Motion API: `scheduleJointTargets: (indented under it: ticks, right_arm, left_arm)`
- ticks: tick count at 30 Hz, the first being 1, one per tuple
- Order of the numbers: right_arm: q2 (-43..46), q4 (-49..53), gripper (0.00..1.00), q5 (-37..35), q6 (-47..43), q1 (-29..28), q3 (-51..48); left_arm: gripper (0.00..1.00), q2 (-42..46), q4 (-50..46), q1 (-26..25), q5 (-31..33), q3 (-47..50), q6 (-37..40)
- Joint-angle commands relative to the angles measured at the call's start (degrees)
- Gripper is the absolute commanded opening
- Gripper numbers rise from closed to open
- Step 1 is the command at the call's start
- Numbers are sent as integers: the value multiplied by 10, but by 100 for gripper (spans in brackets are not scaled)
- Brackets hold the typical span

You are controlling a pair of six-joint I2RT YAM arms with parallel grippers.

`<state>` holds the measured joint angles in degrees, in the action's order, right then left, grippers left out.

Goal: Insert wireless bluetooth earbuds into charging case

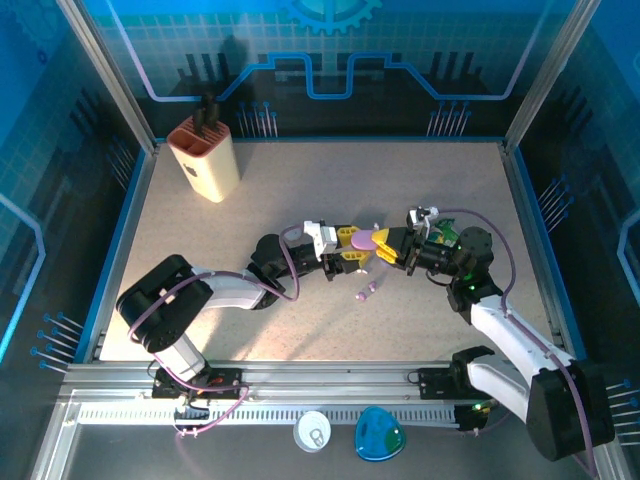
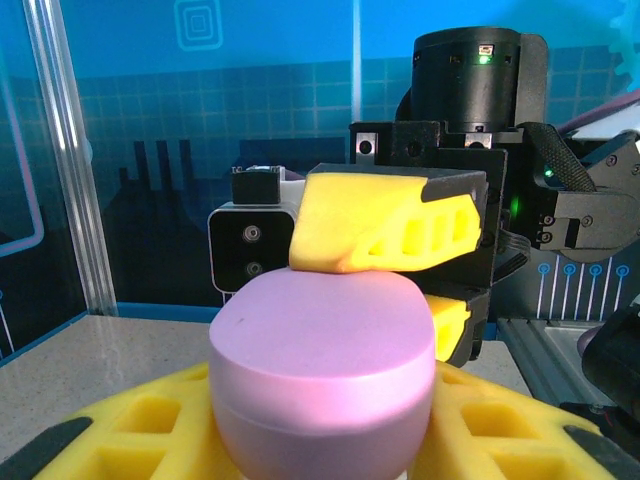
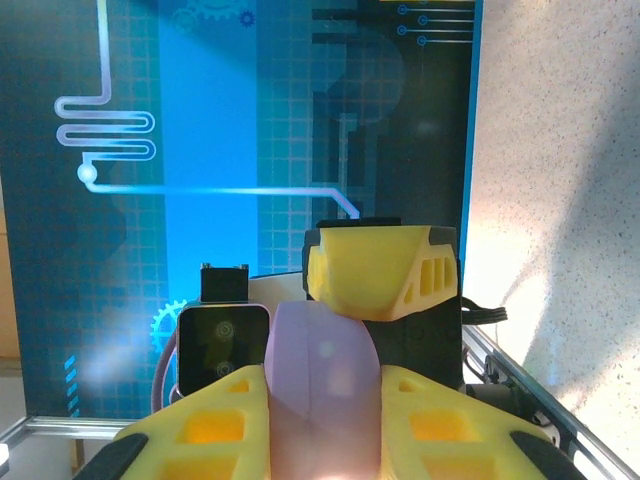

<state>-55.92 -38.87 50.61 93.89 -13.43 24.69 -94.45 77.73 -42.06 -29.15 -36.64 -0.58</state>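
Table [image 1: 300,180] is mostly bare, with open room on all sides of the arms. Blue rim at the back and sides, frame posts [image 1: 110,80] at the back corners, blue patterned walls behind. Beige holder [image 1: 205,160] stands back left, near the rim and well apart from the grippers. Surface is speckled beige, brightly lit along the near side. Off the table past the near rail [image 1: 300,378]: white case [image 1: 312,432] and blue case [image 1: 379,436], just beside each other.

Both arms reach in high and meet mid-table, fingers pointing at each other. Left gripper [image 1: 357,250] is closing on the lavender case [image 1: 362,238]; left wrist view has the case [image 2: 325,370] between its yellow fingers [image 2: 150,430]. Right gripper [image 1: 386,246] is clenched on the same case from the opposite end: one of its fingers [image 2: 385,220] presses on the case top, and the other sits lower behind it. Right wrist view has the case [image 3: 322,390] between its own fingers [image 3: 440,420]. Case lid looks closed and the case is held off the table.

Two lavender earbuds [image 1: 366,291] lie on the table just in front of the grippers, touching neither.
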Motion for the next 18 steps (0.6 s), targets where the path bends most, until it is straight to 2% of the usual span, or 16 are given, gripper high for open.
scheduleJointTargets:
  ticks: [1,7,10,13,16,18]
  right_arm:
    - [6,41,29,-2,-26,5,3]
    - [26,84,57,-8,-63,14,20]
    - [45,115,70,-11,-127,26,35]
    - [75,237,76,-26,-266,38,70]
    - [95,426,79,-75,-487,37,130]
    - [102,497,86,-98,-617,24,160]
  left_arm:
    - [34,1,25,-6,-33,-11,-3]
    - [34,1,25,-5,-32,-3,2]
    - [35,1,25,-4,-33,5,2]
    - [35,5,25,-2,-37,13,-3]
    - [36,9,25,-2,-40,22,-8]
    - [36,13,25,0,-32,28,-14]
